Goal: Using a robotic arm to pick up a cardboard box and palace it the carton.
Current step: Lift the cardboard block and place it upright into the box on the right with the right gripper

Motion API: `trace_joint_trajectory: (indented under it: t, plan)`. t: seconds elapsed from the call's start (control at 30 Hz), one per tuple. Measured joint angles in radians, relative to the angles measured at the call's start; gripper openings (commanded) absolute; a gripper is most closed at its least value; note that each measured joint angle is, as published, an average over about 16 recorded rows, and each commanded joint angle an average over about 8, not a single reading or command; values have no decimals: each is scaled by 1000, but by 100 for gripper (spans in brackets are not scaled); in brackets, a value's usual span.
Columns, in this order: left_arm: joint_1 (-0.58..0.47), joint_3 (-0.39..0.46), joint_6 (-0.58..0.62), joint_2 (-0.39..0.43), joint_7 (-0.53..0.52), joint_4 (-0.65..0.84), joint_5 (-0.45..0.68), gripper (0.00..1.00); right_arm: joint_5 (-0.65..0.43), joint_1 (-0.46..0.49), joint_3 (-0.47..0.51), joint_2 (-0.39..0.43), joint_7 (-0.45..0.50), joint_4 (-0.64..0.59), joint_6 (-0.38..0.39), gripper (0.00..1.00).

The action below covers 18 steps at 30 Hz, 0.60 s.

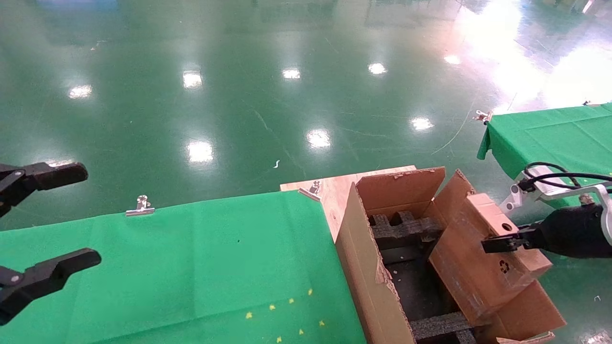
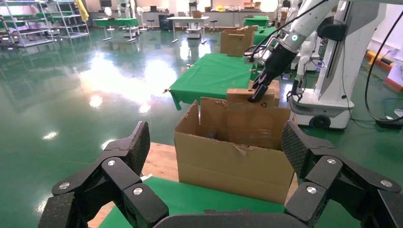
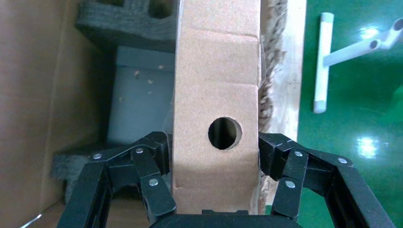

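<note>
My right gripper, on the white robotic arm, is shut on the cardboard box. This is a small flat brown box with a round hole and a recycling mark. The box stands on edge, tilted, along the right inner side of the carton, above its black foam inserts. In the right wrist view the fingers clamp both broad faces of the box. My left gripper is open and empty at the far left, over the green table; its wrist view faces the carton.
The carton sits on a wooden board beside the green-clothed table, whose cloth is held by metal clips. A second green table stands at the right. Glossy green floor lies beyond. A white robot base stands behind the carton.
</note>
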Motion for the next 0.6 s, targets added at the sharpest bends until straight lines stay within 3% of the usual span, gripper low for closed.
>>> trace_joint_trajectory:
  t: [0.6]
  plan:
    - [0, 0, 0, 0, 0, 0, 0, 100, -150, -54, -38, -59, 153, 1, 117, 0]
